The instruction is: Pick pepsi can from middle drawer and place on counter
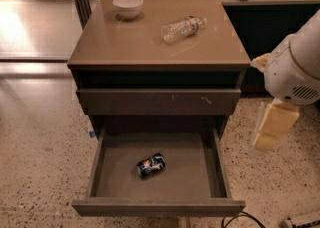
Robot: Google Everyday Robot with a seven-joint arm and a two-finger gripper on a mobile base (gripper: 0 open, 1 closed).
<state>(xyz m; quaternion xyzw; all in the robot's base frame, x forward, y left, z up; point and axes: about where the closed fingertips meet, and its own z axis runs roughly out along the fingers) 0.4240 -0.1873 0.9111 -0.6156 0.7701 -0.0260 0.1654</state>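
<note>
In the pulled-out middle drawer (190, 174) at six o'clock: one pepsi can (151, 165), on its side mid-floor, exposed for a reach from above; gripper (267, 137) at three o'clock, well apart, open-or-closed state not discernible; counter (145, 39) at twelve o'clock, its destination.

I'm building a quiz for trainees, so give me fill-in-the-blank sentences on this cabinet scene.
The pepsi can lies on its ___ in the middle drawer. A clear plastic ___ lies on the counter near the white bowl. The gripper hangs at the picture's ___ edge, outside the drawer.
Missing: side; bottle; right.
</note>
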